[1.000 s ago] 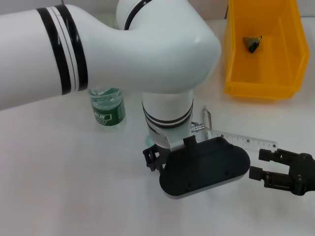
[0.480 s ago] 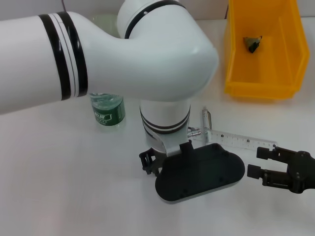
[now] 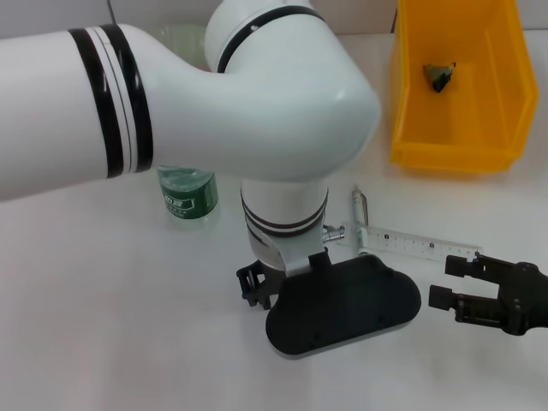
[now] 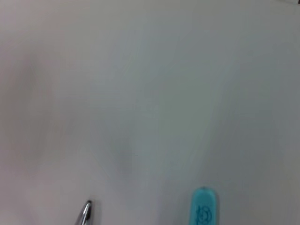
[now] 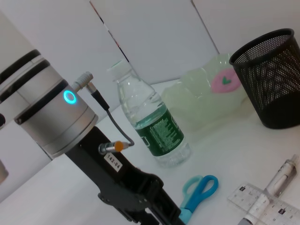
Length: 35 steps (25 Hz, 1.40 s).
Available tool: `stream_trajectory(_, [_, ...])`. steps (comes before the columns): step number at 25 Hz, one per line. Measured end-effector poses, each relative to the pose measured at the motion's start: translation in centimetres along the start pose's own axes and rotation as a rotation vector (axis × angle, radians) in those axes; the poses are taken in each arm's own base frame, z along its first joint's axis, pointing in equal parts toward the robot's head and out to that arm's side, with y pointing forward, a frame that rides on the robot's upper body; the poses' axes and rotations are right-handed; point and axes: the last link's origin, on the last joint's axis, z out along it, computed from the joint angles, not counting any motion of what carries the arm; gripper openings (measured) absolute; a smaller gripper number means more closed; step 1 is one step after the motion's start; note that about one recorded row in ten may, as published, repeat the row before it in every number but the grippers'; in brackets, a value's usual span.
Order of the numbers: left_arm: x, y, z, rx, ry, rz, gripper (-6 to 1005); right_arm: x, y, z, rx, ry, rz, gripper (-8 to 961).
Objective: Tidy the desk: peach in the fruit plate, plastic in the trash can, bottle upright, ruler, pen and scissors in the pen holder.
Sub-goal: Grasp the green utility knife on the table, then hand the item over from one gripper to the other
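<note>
My left arm fills the head view, and its gripper (image 3: 255,284) hangs low over the table just in front of the bottle. Blue-handled scissors (image 5: 199,190) lie beside it, and their covered blade tip (image 4: 203,208) shows next to the pen tip (image 4: 86,213). A clear ruler (image 3: 419,246) and a silver pen (image 3: 360,210) lie right of the left wrist. Close to the ruler's right end, my right gripper (image 3: 445,282) stands open and empty. The green-labelled bottle (image 3: 187,193) stands upright. A pink peach (image 5: 224,81) sits in the clear fruit plate (image 5: 197,101) beside the black mesh pen holder (image 5: 272,77).
A yellow bin (image 3: 458,128) stands at the back right with a dark crumpled piece of plastic (image 3: 441,75) inside it. The left arm hides the back middle of the desk in the head view.
The left wrist and gripper have shifted a little toward the front left. The right gripper has edged slightly left and stays open.
</note>
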Motion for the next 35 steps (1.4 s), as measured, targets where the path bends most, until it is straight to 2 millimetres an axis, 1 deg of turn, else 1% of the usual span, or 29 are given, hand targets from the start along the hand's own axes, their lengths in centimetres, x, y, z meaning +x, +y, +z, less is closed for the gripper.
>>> stream_trajectory(10, [0.2, 0.0, 0.1, -0.001, 0.0, 0.007, 522, -0.2, -0.1, 0.3, -0.008, 0.012, -0.001, 812])
stream_trajectory(17, [0.2, -0.1, 0.2, 0.005, 0.0, 0.015, 330, -0.3, -0.1, 0.5, -0.011, 0.023, 0.001, 812])
stream_trajectory(19, [0.2, -0.1, 0.3, 0.006, -0.002, 0.033, 297, -0.3, -0.1, 0.5, -0.013, 0.024, 0.0, 812])
stream_trajectory(28, [0.4, -0.1, 0.2, 0.008, -0.004, 0.045, 257, -0.4, -0.1, 0.4, -0.011, 0.016, 0.005, 812])
stream_trajectory(29, [0.4, -0.1, 0.2, 0.008, -0.004, 0.045, 230, -0.4, -0.1, 0.4, -0.011, 0.016, 0.005, 812])
stream_trajectory(30, [0.5, -0.4, 0.0, 0.023, 0.003, 0.038, 203, -0.5, -0.1, 0.4, -0.012, 0.013, 0.005, 812])
stream_trajectory(32, [0.5, -0.4, 0.0, 0.023, 0.003, 0.038, 203, -0.7, -0.2, 0.2, -0.005, 0.002, 0.004, 812])
stream_trajectory(33, [0.6, -0.8, -0.5, 0.047, 0.013, 0.026, 204, -0.8, -0.3, 0.1, 0.001, -0.006, 0.007, 812])
stream_trajectory(34, [0.6, -1.5, -2.3, 0.112, 0.07, -0.017, 204, -1.0, -0.4, -0.1, 0.007, -0.013, 0.011, 812])
stream_trajectory(35, [0.6, -1.5, -2.3, 0.112, 0.07, -0.017, 204, -1.4, -0.5, -0.6, 0.018, -0.038, 0.024, 812])
